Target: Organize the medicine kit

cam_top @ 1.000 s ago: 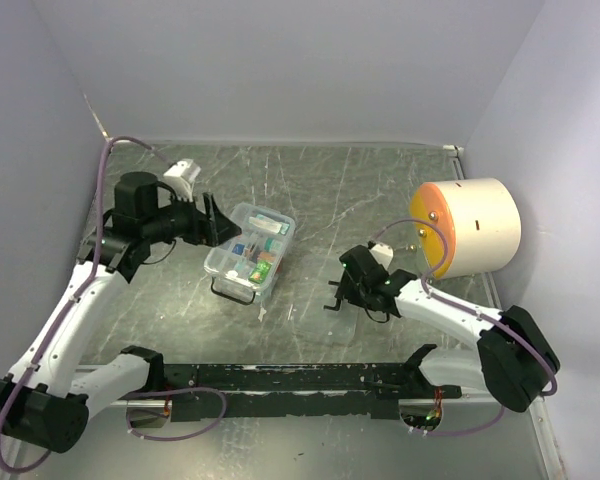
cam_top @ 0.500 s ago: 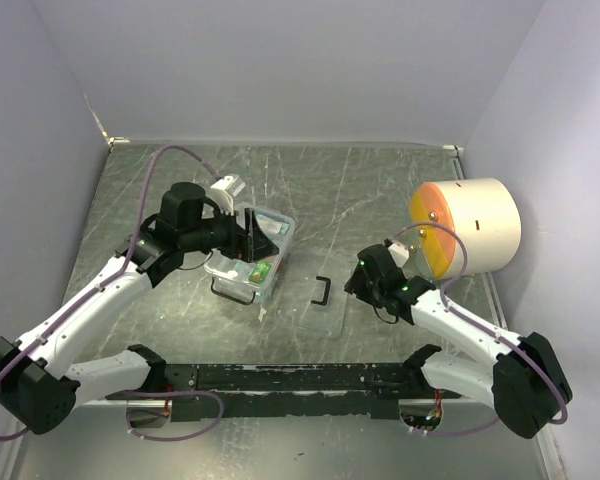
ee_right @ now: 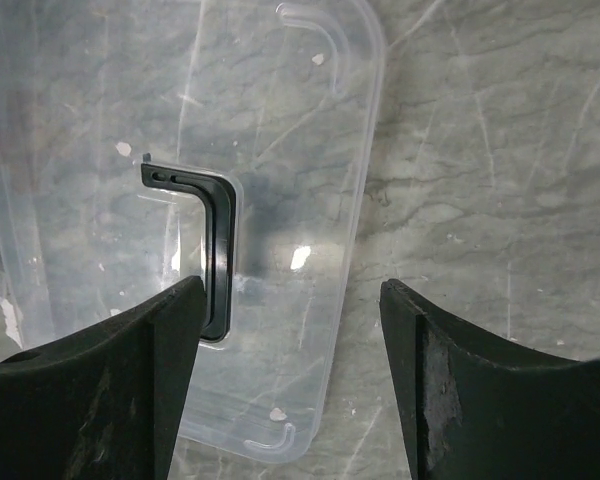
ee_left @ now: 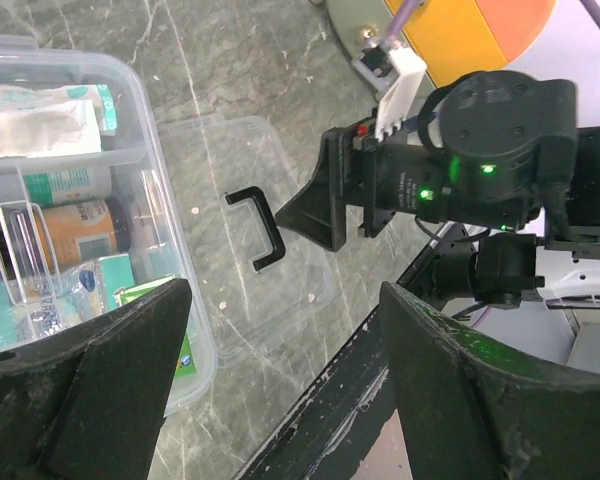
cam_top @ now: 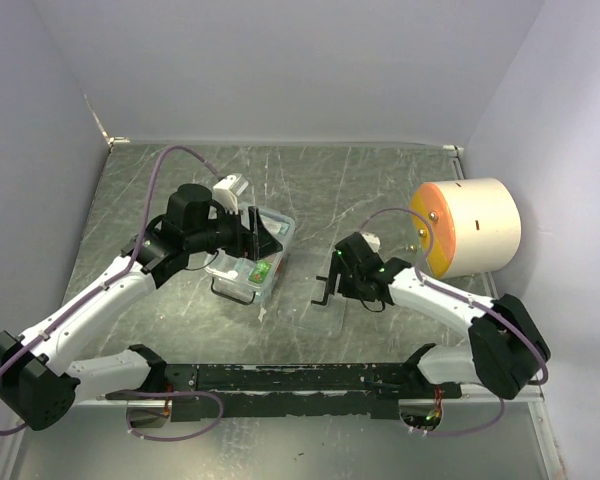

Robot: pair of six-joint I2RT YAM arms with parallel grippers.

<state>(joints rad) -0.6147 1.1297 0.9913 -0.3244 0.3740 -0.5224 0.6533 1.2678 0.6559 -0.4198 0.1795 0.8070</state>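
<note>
Both grippers gaping, empty: left gripper [cam_top: 257, 237] over the open medicine kit [ee_left: 155, 160], right gripper [ee_right: 288, 290] above its lid [ee_right: 310, 130]; next probably grab the handle [ee_right: 220, 250].

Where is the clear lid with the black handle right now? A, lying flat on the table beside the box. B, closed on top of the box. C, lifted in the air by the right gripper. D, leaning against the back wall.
A: the lid lies flat on the table next to the open box, and the right gripper hangs over it with its jaws apart, gripping nothing.
</note>
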